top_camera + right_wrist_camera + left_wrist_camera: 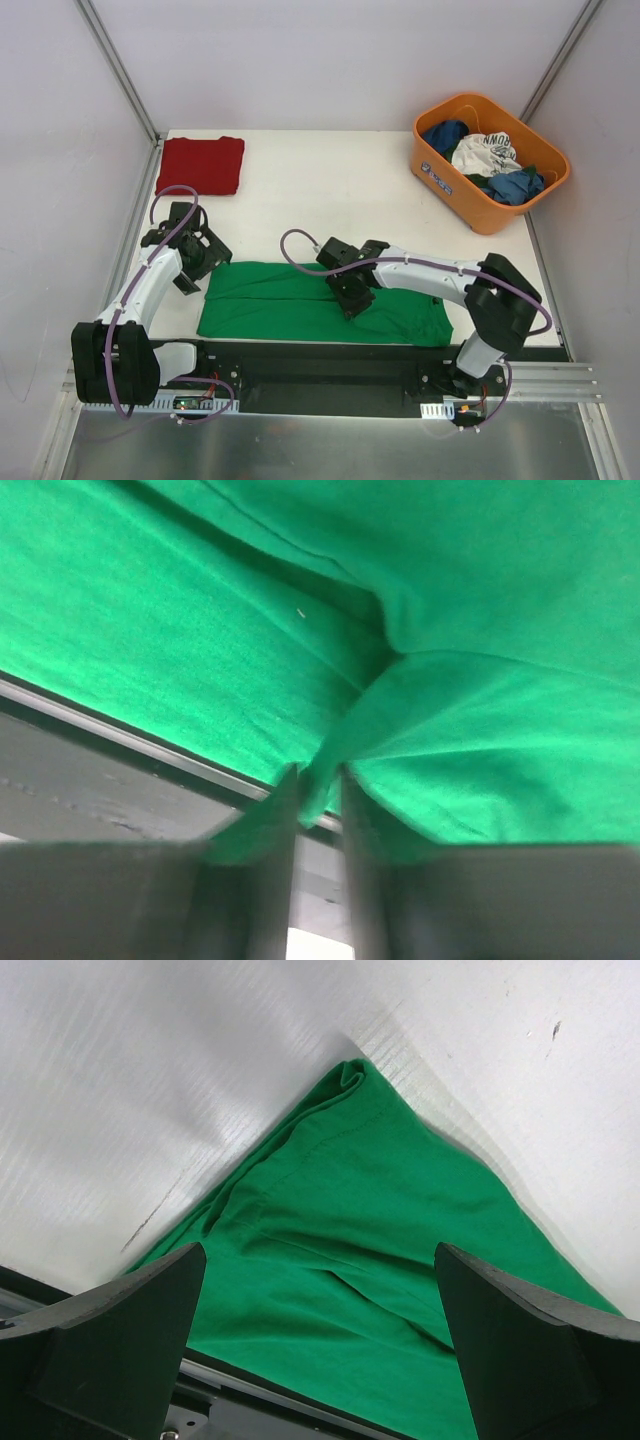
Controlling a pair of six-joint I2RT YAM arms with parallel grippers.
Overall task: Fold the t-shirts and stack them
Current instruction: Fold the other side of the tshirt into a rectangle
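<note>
The green t-shirt point(300, 300) lies flat in a long folded strip along the near edge of the table point(330, 190), stretching from just in front of the left arm across to the right arm's base. The right hand point(350, 308) is down on the middle of that strip, close to its near hem. In the right wrist view the right hand point(320, 800) has its two fingers drawn close together with a thin ridge of the green t-shirt point(450, 580) between them, and they are opening to let go of the cloth; the fabric pulls up into a crease that runs away from the fingertips.

The left hand point(205, 268) sits at the left end of the strip, beside its far left corner. In the left wrist view the left hand point(315, 1255) is spread wide, one finger point(120, 1340) at each side of the picture, and the corner of the green t-shirt point(380, 1240) lies below the gap between them, wrinkled but not held.

The dark red t-shirt point(203, 163) lies folded into a neat rectangle at the far left corner of the table, well apart from both hands.

An orange basket point(440, 170) stands at the far right corner, holding blue garments point(515, 185) and a white garment point(483, 153) with dark print
</note>
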